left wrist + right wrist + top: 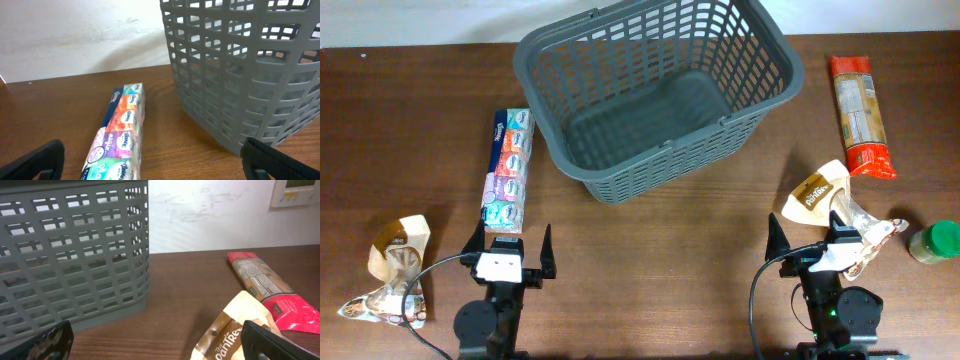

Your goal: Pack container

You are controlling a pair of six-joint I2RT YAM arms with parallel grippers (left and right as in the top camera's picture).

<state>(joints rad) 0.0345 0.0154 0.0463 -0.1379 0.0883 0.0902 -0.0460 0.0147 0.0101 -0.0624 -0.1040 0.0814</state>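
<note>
The container [760, 95], a large dark grey lattice basket, stands empty at the table's back middle; it also shows in the left wrist view [240, 75] and the right wrist view [70, 260]. A long pack of tissue packets [507, 170] lies left of it, just ahead of my open left gripper [510, 248] [150, 162]. A brown snack bag [835, 205] [232, 330] lies by my open right gripper [808, 238] [155, 342]. A red-ended pasta packet [860, 115] [267, 285] lies at the right.
A second brown snack bag [392, 270] lies at the front left. A green-lidded jar [934, 242] stands at the right edge. A white wall runs behind the table.
</note>
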